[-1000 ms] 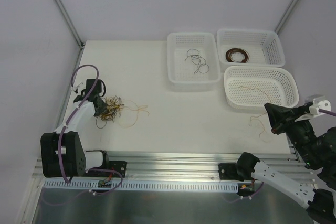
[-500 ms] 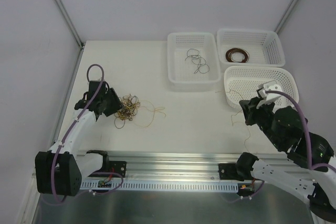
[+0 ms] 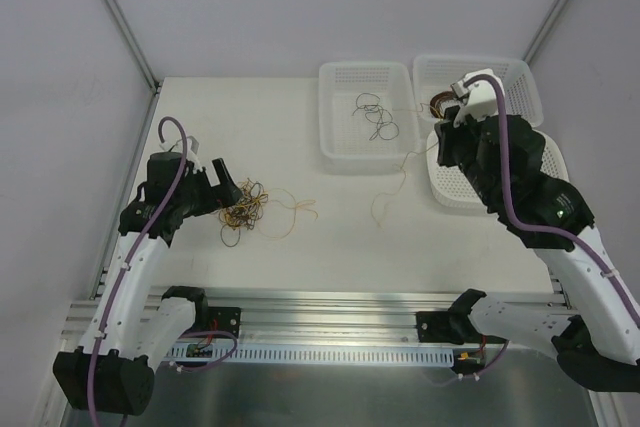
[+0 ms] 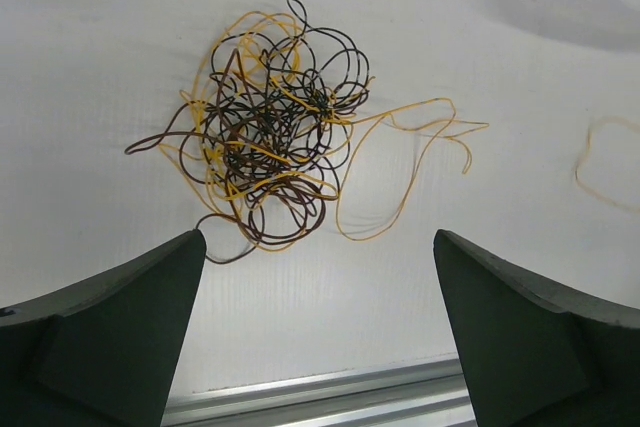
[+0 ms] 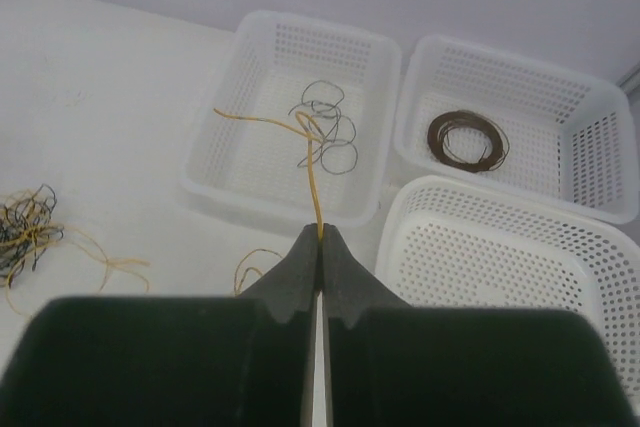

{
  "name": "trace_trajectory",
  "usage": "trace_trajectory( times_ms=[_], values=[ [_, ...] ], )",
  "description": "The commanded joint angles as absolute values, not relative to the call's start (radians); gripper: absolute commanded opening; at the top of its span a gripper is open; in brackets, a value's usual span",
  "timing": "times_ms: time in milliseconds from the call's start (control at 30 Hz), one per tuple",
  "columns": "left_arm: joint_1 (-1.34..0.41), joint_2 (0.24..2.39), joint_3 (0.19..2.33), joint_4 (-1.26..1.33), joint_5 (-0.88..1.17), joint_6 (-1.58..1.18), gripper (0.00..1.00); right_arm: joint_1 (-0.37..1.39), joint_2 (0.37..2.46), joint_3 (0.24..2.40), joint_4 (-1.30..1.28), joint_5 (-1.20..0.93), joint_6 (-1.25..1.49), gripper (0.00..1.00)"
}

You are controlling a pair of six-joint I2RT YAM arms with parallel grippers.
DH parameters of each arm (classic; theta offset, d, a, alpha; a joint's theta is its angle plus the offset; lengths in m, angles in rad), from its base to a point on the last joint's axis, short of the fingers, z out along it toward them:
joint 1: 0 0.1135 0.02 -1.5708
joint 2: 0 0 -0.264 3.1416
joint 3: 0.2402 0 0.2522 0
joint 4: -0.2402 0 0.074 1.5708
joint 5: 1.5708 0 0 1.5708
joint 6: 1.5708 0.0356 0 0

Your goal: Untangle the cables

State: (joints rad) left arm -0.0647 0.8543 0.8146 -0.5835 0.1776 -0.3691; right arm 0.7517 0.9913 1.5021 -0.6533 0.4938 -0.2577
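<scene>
Two upper-right baskets [image 3: 368, 68] hold sorted wires [image 3: 375, 117]; right gripper [image 5: 320, 237] pinches a yellow wire [image 5: 314, 187], left gripper [image 4: 318, 242] gapes above the remaining tangle [image 4: 270, 137]

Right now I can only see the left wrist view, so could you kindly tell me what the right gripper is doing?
Observer: The right gripper is shut on a single yellow wire, held up close to the left basket.
Operator: Thank you. Is anything sorted already?
Observer: Black wires lie in that left basket.
Operator: And the others?
Observer: A dark brown coil lies in the far right basket.
</scene>
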Motion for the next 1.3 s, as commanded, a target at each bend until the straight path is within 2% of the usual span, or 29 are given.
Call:
trace_trajectory(
  times_ms=[0,167,400,700,833,1033,1267],
  values=[
    [-0.066,0.822,0.838,-0.621,0.112,-0.249,0.99,0.689,1.012,1.640,-0.584,0.459,-0.296,0.01],
    [-0.066,0.807,0.807,-0.604,0.072,-0.252,0.99,0.643,1.069,1.797,-0.574,0.512,-0.359,0.01],
    [-0.064,0.798,0.785,-0.603,0.009,-0.262,0.99,0.490,1.129,1.861,-0.470,0.577,-0.448,0.01],
    [-0.064,0.799,0.770,-0.603,0.021,-0.265,0.99,0.208,1.212,1.851,-0.433,0.394,-0.333,0.01],
    [-0.064,0.804,0.769,-0.603,0.037,-0.265,0.99,0.095,1.227,1.775,-0.387,0.339,-0.263,0.01],
    [-0.063,0.807,0.769,-0.603,0.043,-0.265,0.99,-0.043,1.223,1.524,-0.308,0.293,-0.092,0.01],
    [-0.063,0.813,0.764,-0.601,0.058,-0.270,0.99,-0.184,1.252,1.261,-0.298,0.201,0.214,0.01]
  ],
)
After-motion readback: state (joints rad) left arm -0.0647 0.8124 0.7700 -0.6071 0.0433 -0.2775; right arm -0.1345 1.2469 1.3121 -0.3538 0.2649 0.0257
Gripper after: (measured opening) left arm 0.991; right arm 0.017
